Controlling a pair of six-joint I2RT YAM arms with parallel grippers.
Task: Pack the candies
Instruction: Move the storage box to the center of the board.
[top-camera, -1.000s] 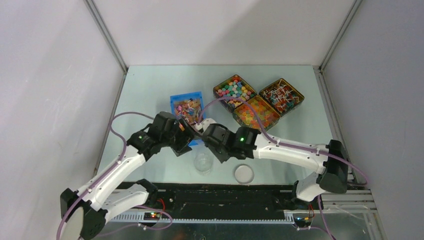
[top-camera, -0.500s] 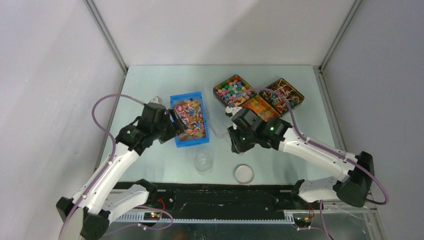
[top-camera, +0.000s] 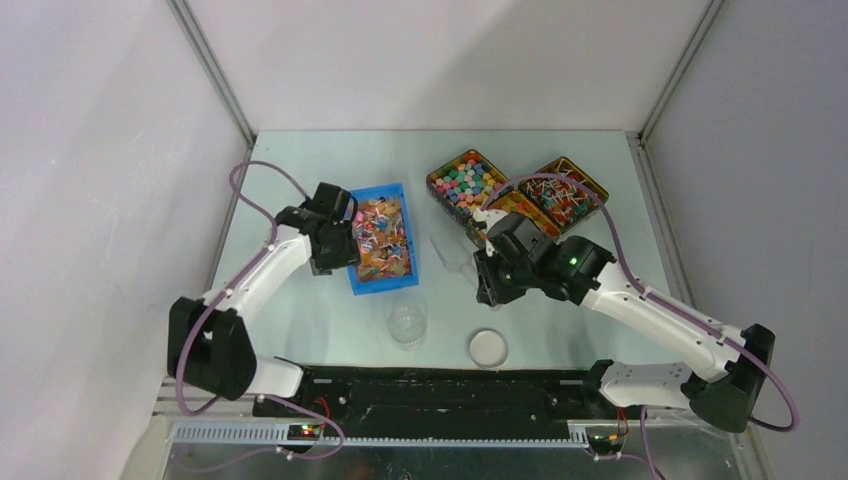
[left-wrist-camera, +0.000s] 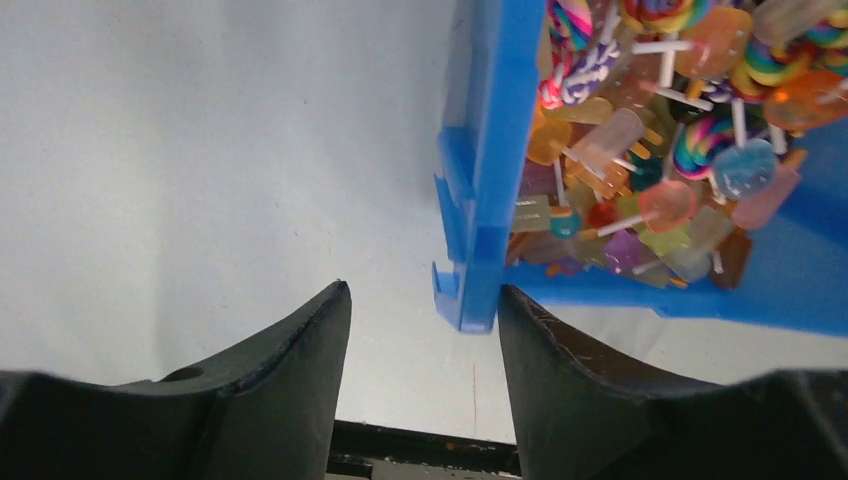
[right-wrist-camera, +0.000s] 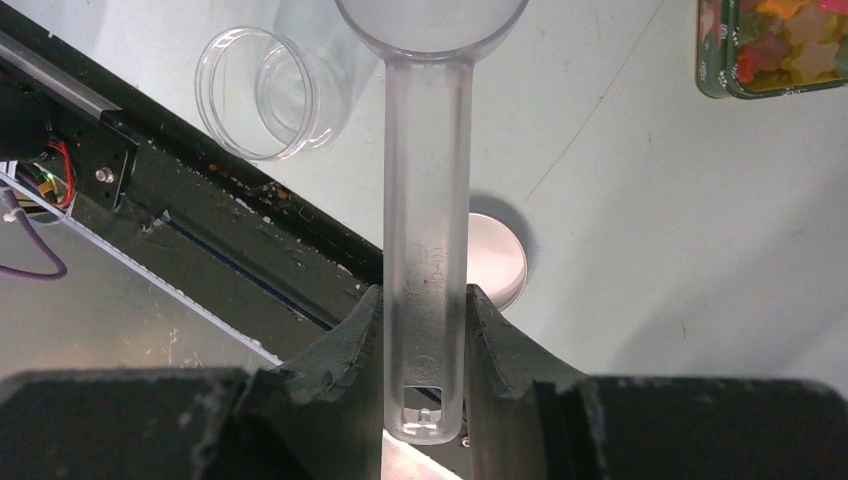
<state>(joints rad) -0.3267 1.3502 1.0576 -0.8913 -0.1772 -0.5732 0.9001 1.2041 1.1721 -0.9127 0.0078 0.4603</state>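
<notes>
Top external view first: the blue tray (top-camera: 385, 288) sits left of centre on the table (top-camera: 300, 165). The candies (top-camera: 380, 235) are piled inside it, a jumble of orange, pink, red and white. The left gripper (top-camera: 340, 238) is right up against the tray's left side.

The left wrist cam gives us the detail. Its fingers (left-wrist-camera: 300, 360) are spread apart, with a corner of the tray's blue wall poking in between them. The finger on the right of that view looks like it's touching the corner or just off it. The other one has bare table in the gap, so nothing's pinched. Up close, a lot of those sweets are on little white sticks.

On the other side, the right gripper (right-wrist-camera: 424, 292) is clamped on the handle of a clear plastic scoop (right-wrist-camera: 427, 180), both fingers pressed against it. From above, the scoop hangs over bare table between the tray and the tins. Its bowl is cut off at the top of the right wrist view and nearly invisible from above. So we honestly can't say whether anything's in it.

Nearer the arm bases, a clear jar (top-camera: 408, 322) stands upright and open. A round white lid (top-camera: 488, 347) lies flat on the table to its right, apart from it.

Towards the back, just right of centre, three tins sit clustered together: a tin of multicoloured sweets (top-camera: 465, 180), a lollipop tin (top-camera: 565, 190), and a tin of orange-yellow gummies (right-wrist-camera: 775, 45) partly hidden under the right arm.
</notes>
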